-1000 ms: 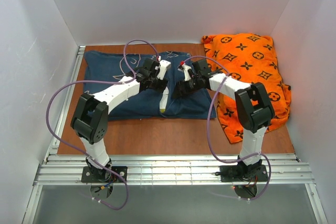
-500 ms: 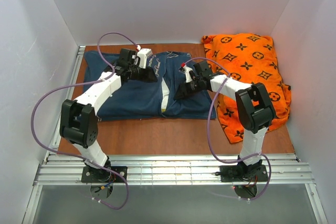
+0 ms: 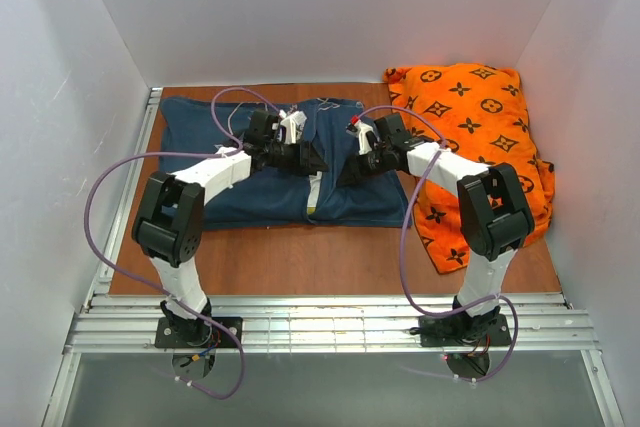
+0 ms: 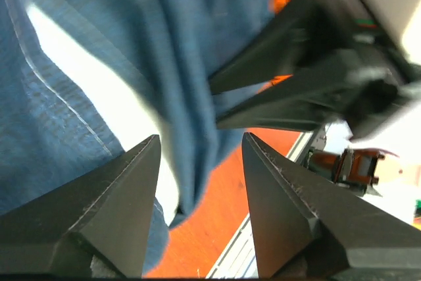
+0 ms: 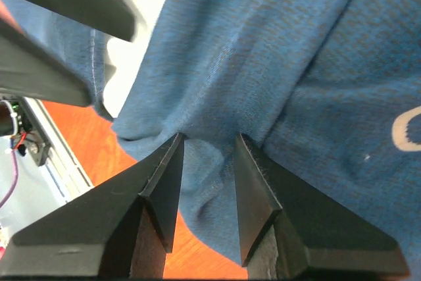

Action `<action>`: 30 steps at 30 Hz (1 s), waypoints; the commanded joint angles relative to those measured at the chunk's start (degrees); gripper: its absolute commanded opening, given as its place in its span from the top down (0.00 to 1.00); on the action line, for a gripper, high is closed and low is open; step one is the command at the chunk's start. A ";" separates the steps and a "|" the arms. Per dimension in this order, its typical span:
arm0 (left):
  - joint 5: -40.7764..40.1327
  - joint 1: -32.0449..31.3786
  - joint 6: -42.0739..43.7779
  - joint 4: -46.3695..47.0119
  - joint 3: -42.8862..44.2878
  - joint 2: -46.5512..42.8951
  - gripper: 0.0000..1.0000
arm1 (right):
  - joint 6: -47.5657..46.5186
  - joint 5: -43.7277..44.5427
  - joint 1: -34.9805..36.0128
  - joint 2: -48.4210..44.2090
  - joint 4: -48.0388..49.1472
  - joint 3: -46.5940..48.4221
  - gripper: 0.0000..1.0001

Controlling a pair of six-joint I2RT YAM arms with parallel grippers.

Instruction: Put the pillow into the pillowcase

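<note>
The right gripper (image 5: 207, 143) pinches a bunched fold of the pillowcase (image 5: 296, 64). The left gripper (image 4: 200, 146) stands half open, empty, above the pillow (image 4: 112, 110)

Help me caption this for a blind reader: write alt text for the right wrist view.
The right gripper pinches a bunched fold of the navy pillowcase over the reddish table. At upper left, the white pillow shows inside the case, beside the open left gripper.
</note>
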 commanded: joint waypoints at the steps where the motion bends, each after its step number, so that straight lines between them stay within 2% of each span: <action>1: 0.54 0.11 -6.86 6.01 -1.90 0.77 0.52 | -1.20 2.81 -0.34 2.34 -1.07 0.46 0.71; 4: -0.56 0.11 -9.15 9.29 -1.92 3.58 0.51 | -1.91 3.60 -0.33 4.36 -1.16 0.81 0.71; 8: -4.43 0.20 -8.98 7.72 0.28 6.92 0.50 | -2.78 4.57 -0.25 4.90 -1.16 -0.24 0.71; 10: -3.13 0.20 -11.42 9.72 0.20 8.07 0.50 | -2.70 5.36 -0.25 5.16 -1.16 -0.77 0.73; 11: 0.62 0.20 -12.66 11.30 0.02 8.86 0.49 | -2.79 5.36 -0.33 5.25 -1.07 -1.29 0.73; 14: 6.78 0.11 -18.71 19.29 -0.33 12.63 0.49 | -2.44 5.81 -0.25 5.69 -0.28 -2.09 0.73; 15: 8.73 0.20 -20.56 24.97 -1.38 14.03 0.49 | -2.35 5.63 -0.25 5.69 -0.02 -2.52 0.73; 18: 13.30 -0.15 -26.46 35.53 -3.57 14.75 0.51 | -2.17 5.28 -0.25 5.69 0.60 -2.70 0.73; 20: 14.72 -0.77 -30.49 39.42 -4.81 14.84 0.53 | -1.91 4.66 -0.34 6.04 0.43 -2.35 0.73; 21: 16.38 -0.86 -31.73 43.01 -5.86 14.84 0.57 | -1.73 4.75 -0.25 6.39 0.51 -2.00 0.72; 23: 18.23 -0.95 -32.71 43.49 -6.31 14.49 0.70 | -1.47 4.66 -0.25 6.92 0.43 -1.48 0.72; 24: 20.15 -0.77 -32.28 42.27 -6.57 14.05 0.75 | -1.47 4.92 -0.33 7.18 0.51 -1.30 0.71; 25: 20.87 -0.16 -31.57 40.78 -7.27 13.18 0.86 | -1.47 5.36 -0.34 7.19 0.34 -1.12 0.71; 26: 21.31 0.37 -30.61 39.02 -8.15 10.82 0.89 | -1.56 5.54 -0.34 7.19 0.34 -0.95 0.70; 28: 22.19 2.47 -26.32 32.44 -10.08 7.56 1.00 | -1.90 5.71 -0.33 6.92 -0.27 -0.51 0.66; 29: 22.37 3.09 -23.77 24.15 -9.91 4.41 1.00 | -1.91 5.89 -0.34 6.57 -0.36 -0.42 0.65; 30: 21.85 3.79 -15.74 18.58 -9.39 2.81 1.00 | -2.26 6.07 -0.25 6.48 -0.54 -0.33 0.64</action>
